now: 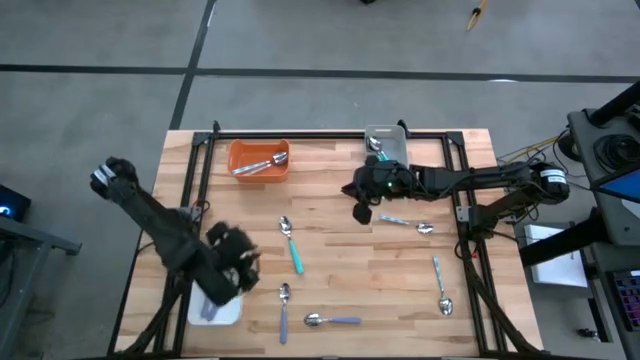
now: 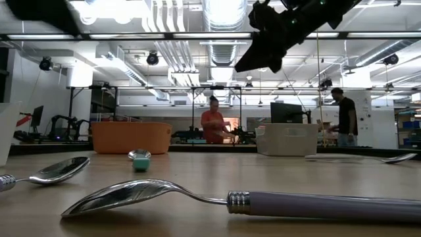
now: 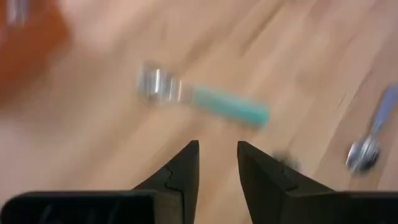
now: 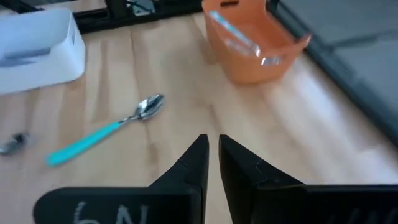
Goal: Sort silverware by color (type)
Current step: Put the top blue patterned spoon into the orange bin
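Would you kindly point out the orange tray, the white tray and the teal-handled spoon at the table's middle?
orange tray [image 1: 245,149]: high view, its left rim.
white tray [image 1: 228,315]: high view, its front corner.
teal-handled spoon [image 1: 296,256]: high view, its teal handle.

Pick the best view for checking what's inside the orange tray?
High view: it looks straight down into the orange tray, showing pale-handled spoons inside. Right wrist view shows the tray tilted, contents partly visible. Low view shows only its side wall. Left wrist view catches just a blurred orange corner.

Bright overhead light, blurred wrist views
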